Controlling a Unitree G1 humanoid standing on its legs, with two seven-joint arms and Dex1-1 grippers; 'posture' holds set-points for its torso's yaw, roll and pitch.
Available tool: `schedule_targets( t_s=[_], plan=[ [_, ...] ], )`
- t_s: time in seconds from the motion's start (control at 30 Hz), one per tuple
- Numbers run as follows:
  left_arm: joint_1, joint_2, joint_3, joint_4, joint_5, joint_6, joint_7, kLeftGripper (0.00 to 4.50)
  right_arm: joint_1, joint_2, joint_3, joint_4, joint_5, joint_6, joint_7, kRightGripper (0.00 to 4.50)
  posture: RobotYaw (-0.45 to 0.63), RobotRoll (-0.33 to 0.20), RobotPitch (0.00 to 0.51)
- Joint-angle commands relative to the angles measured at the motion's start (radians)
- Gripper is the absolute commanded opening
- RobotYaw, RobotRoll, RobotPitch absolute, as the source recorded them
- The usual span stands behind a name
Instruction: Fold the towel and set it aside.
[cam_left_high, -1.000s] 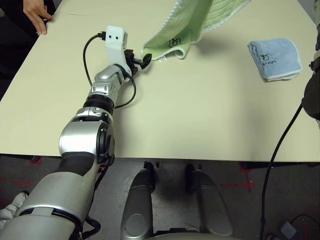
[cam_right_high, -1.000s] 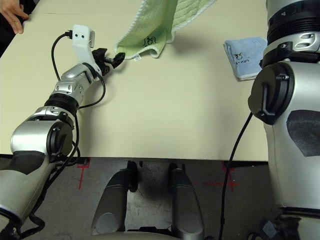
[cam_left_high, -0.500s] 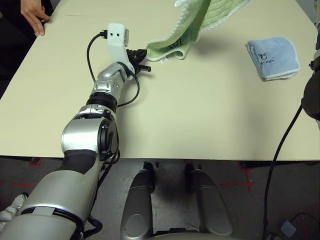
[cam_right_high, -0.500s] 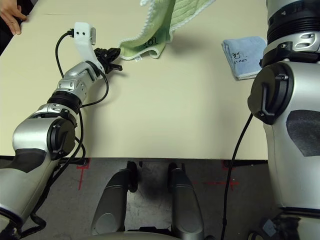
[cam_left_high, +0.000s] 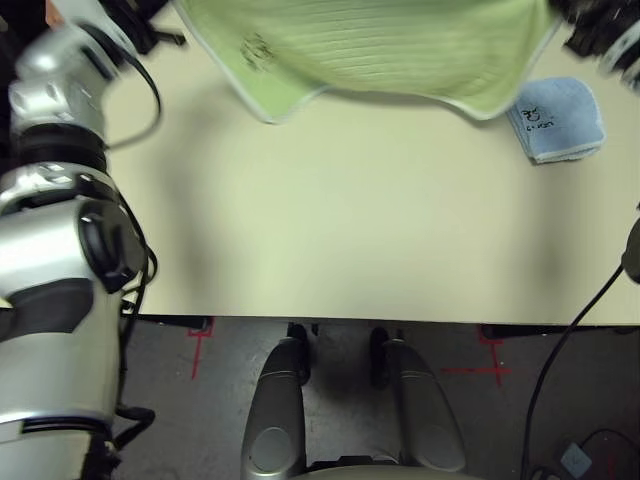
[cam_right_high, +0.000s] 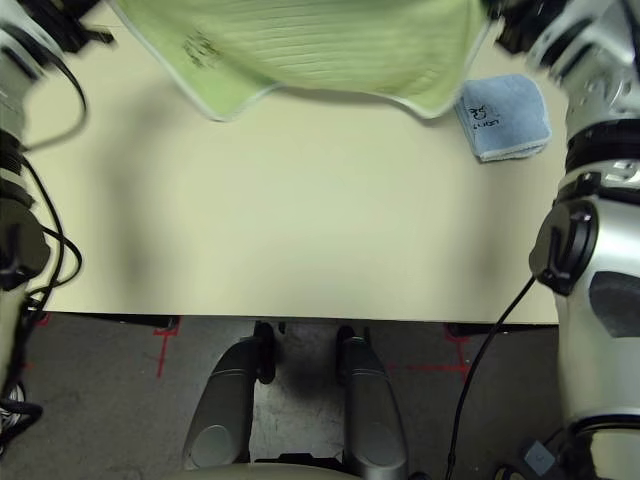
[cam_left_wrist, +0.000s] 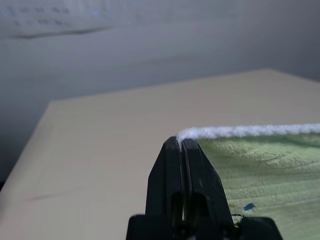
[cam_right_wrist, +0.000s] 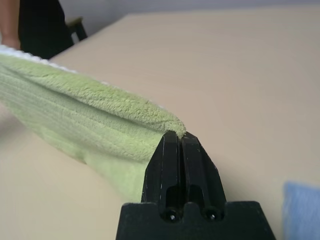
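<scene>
- Across the top of the head views, the towel (cam_left_high: 370, 50) hangs spread wide above the table (cam_left_high: 340, 230), stretched from the upper left of the frame to the upper right.
- Its lower edge sags in a shallow curve, with one corner dipping lowest at the left of centre and another at the right, just beside the blue cloth (cam_left_high: 557, 120).
- A small dark motif (cam_left_high: 257, 52) shows on the green terry near the left part of the towel, and white edging runs along the hanging border.
- At the upper left of the frame, the left gripper (cam_left_wrist: 180, 145) has its two black fingers pressed fully together on the towel's white-edged corner; in the left wrist view the green cloth runs away from the fingertips toward the right of that picture.
- At the upper right of the frame, the right gripper (cam_right_wrist: 178, 136) is likewise clamped tight, fingers together, with a folded lip of the towel caught at its tips; the cloth spreads away to the left in the right wrist view.
- So the towel lies between the two grippers, held by one corner at each, lifted clear of the table.
- On the table at the right, the blue cloth lies folded, apart from both grippers.
- A person (cam_right_wrist: 30, 25) in dark clothing shows at the table's far edge in the right wrist view.
</scene>
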Motion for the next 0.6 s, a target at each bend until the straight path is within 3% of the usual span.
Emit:
schedule_targets(
  t_s=[0.03, 0.23, 0.37, 0.5, 0.6],
  plan=[
    [0.017, 0.043, -0.017, 0.022, 0.012, 0.047, -0.032, 0.03, 0.03, -0.051, -0.012, -0.017, 0.006, 0.065, 0.005, 0.0, 0.08, 0.0, 0.329],
    [0.029, 0.04, -0.059, 0.02, 0.014, 0.129, -0.127, 0.03, -0.002, -0.061, 0.004, -0.017, -0.007, 0.095, 0.03, 0.0, 0.06, 0.0, 0.334],
    [0.023, 0.041, -0.054, 0.05, 0.007, 0.18, -0.127, 0.03, -0.069, -0.087, 0.014, 0.014, 0.007, 0.206, 0.139, 0.0, 0.06, 0.0, 0.341],
    [0.015, 0.04, -0.096, 0.093, 0.034, 0.312, -0.171, 0.03, -0.131, -0.119, 0.138, 0.068, -0.08, 0.331, 0.314, 0.0, 0.06, 0.0, 0.353],
    [0.018, 0.022, -0.136, 0.125, 0.071, 0.354, -0.162, 0.03, -0.14, -0.105, 0.202, 0.109, -0.168, 0.216, 0.242, 0.0, 0.07, 0.0, 0.363]
  ],
)
